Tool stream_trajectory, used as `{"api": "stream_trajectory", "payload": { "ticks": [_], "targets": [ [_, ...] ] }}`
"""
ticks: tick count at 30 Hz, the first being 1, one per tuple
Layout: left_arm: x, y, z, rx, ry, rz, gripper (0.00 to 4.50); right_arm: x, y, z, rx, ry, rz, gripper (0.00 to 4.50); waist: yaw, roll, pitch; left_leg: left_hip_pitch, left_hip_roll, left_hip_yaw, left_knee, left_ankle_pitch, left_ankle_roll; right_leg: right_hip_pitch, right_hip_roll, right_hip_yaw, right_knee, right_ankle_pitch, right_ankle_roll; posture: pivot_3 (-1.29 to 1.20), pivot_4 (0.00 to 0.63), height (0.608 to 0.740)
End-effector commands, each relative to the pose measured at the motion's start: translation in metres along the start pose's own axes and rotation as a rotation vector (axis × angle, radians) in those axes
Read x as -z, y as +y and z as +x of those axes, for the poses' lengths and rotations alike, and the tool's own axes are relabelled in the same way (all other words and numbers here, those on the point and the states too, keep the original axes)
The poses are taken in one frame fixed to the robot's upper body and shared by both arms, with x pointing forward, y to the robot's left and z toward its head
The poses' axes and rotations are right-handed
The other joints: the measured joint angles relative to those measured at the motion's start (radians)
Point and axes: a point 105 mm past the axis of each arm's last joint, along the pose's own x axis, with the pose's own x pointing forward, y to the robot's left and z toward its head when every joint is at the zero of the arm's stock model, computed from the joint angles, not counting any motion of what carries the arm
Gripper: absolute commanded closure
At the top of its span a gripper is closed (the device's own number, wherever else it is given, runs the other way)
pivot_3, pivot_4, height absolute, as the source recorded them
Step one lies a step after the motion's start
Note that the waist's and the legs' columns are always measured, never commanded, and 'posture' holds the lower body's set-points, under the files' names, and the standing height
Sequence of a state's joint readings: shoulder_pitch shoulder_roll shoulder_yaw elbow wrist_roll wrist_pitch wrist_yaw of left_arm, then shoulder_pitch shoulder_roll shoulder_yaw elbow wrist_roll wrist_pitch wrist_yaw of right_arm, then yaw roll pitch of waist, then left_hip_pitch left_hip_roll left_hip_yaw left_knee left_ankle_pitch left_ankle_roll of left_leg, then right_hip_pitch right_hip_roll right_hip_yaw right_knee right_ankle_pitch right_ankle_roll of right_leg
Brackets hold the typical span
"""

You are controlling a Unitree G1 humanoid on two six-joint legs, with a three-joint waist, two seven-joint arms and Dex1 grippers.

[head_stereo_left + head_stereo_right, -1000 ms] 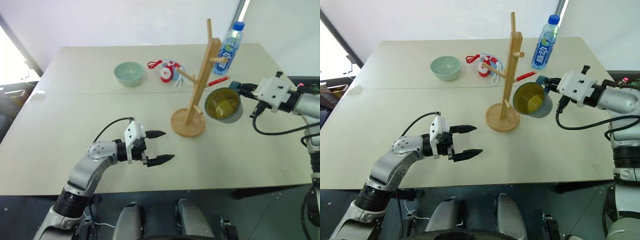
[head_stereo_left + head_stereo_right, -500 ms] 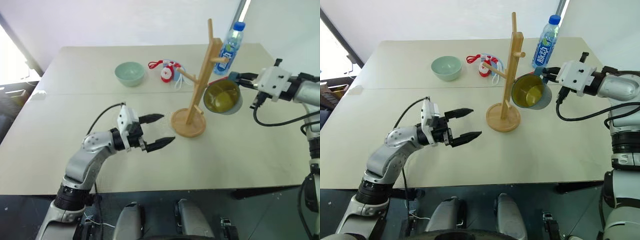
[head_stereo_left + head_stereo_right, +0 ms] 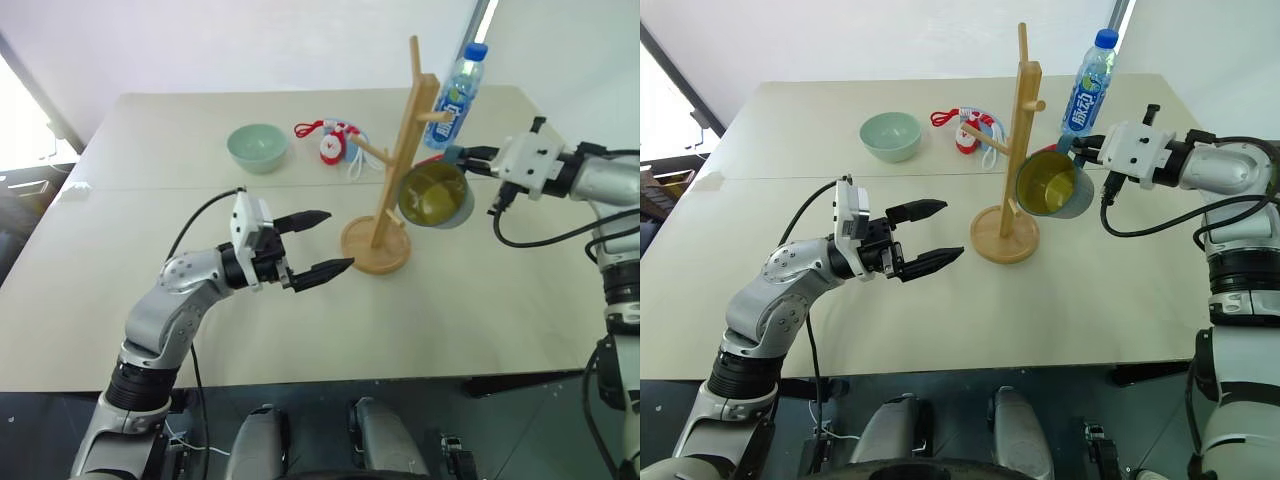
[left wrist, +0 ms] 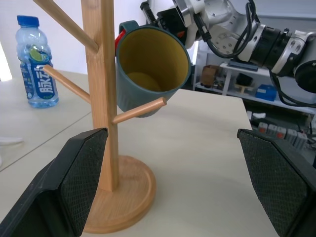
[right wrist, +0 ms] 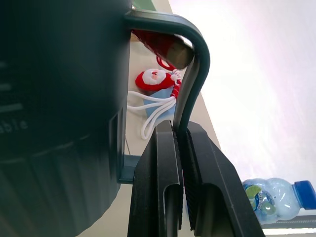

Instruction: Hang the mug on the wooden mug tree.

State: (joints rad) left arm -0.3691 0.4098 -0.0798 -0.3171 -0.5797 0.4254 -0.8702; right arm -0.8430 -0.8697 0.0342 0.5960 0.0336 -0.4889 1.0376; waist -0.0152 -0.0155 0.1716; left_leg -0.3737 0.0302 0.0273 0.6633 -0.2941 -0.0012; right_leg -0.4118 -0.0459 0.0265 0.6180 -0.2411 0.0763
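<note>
Mug [image 3: 434,195] handle is staying pinched in my right gripper [image 5: 181,143]; I'm aiming its loop at the three o'clock peg of the wooden mug tree [image 3: 392,180], left gripper [image 3: 312,243] gaping wide.

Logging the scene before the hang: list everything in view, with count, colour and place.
mug: one, dark teal with yellow-olive inside, held in the air against the right side of the mug tree.
wooden mug tree: one, light wood, mid-table.
bowl: one, pale green, far left of the tree.
water bottle: one, clear with blue cap, far right.
Santa toy: one, red, white and blue, beside the bowl.
table: one, beige.
left tool: one, black, open, left of the tree base.
right tool: one, black, shut on the mug's handle.
</note>
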Motion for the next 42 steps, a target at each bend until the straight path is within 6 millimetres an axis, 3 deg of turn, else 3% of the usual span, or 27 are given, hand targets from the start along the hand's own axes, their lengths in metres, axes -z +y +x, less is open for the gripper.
{"api": "stream_trajectory", "payload": {
  "ticks": [1,26,29,32,39,42],
  "targets": [
    [-0.019,-0.003,0.003,0.018,-0.052,0.06,0.0,-0.01,-0.011,0.001,0.017,-0.03,-0.034,4.48,0.0,0.0,0.0,0.0,0.0,0.0,0.0,0.0,0.0,0.0,0.0,0.0,0.0,0.0,0.0,0.0,0.15,0.74],
    [-0.021,-0.005,0.007,0.024,-0.053,0.074,0.0,-0.013,-0.011,0.005,-0.1,-0.061,0.052,4.48,0.0,0.0,0.0,0.0,0.0,0.0,0.0,0.0,0.0,0.0,0.0,0.0,0.0,0.0,0.0,0.0,0.15,0.74],
    [-0.021,-0.006,0.007,0.021,-0.054,0.074,0.0,-0.015,-0.012,0.006,-0.1,-0.067,0.045,3.55,0.0,0.0,0.0,0.0,0.0,0.0,0.0,0.0,0.0,0.0,0.0,0.0,0.0,0.0,0.0,0.0,0.15,0.74],
    [-0.021,-0.005,0.006,0.018,-0.053,0.073,0.0,-0.015,-0.015,0.005,-0.086,-0.052,-0.007,2.16,0.0,0.0,0.0,0.0,0.0,0.0,0.0,0.0,0.0,0.0,0.0,0.0,0.0,0.0,0.0,0.0,0.15,0.74],
    [-0.019,-0.003,0.006,0.006,-0.049,0.066,0.0,-0.015,-0.033,-0.011,0.02,-0.012,-0.077,2.16,0.002,0.0,0.0,0.0,0.0,0.0,0.0,0.0,0.0,0.0,-0.001,0.0,0.0,0.0,0.0,0.0,0.15,0.74],
    [-0.014,0.003,0.001,-0.03,-0.038,0.053,0.0,-0.014,-0.045,-0.031,0.102,0.005,-0.062,2.16,0.003,0.0,0.0,0.0,0.0,0.0,0.0,0.0,0.0,0.0,-0.001,0.0,0.0,0.0,0.0,0.0,0.15,0.74]
  ]
}}
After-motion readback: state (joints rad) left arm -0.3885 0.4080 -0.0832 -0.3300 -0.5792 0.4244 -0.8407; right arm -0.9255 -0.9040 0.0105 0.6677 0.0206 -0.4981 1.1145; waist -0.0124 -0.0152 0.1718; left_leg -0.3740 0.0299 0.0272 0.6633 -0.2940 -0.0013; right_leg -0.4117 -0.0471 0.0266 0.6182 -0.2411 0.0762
